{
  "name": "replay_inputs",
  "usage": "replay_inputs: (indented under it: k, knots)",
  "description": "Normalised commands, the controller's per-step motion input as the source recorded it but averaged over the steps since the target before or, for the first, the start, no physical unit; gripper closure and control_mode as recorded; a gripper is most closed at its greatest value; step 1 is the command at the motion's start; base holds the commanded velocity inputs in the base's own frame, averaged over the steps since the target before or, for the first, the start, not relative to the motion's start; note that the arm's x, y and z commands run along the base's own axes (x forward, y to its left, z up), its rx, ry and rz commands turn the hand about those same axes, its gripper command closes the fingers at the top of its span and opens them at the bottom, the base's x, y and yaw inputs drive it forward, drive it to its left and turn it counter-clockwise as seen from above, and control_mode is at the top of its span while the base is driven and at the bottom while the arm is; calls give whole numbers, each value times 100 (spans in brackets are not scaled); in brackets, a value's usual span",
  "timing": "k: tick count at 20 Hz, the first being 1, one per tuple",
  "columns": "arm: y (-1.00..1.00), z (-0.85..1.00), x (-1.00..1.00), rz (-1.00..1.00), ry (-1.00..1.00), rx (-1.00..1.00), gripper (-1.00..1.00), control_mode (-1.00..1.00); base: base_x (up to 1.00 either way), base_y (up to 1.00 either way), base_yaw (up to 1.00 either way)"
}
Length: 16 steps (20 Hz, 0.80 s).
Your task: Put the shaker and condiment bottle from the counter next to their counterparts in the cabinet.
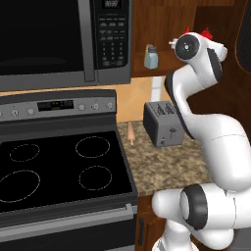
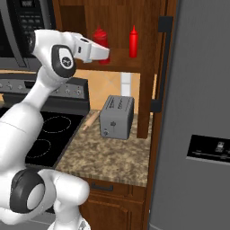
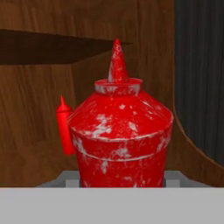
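Hand (image 2: 104, 53) was clenched on the condiment bottle (image 3: 120, 131), held upright at the cabinet shelf (image 2: 121, 66), near the slim red bottle (image 2: 133, 42). Shaker (image 1: 151, 57) already stood on the shelf. Risk: pushing further in could knock the slim bottle over.

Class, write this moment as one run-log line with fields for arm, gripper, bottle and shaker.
arm: raised to cabinet shelf | gripper: shut on condiment bottle | slim red bottle: on shelf beyond | shaker: on shelf
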Motion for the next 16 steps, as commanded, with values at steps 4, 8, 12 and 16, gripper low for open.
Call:
replay_inputs:
  k: [4, 8, 12, 16]
  knots:
    - [-2, -3, 59, 0, 7, 0, 100, -100, 0, 0, 0]
    - [-4, -11, 48, 0, 7, 0, 100, -100, 0, 0, 0]
    - [-2, 0, 28, 2, 1, 0, 100, -100, 0, 0, 0]
    - [-4, -1, 9, 2, 0, 0, 100, -100, 0, 0, 0]
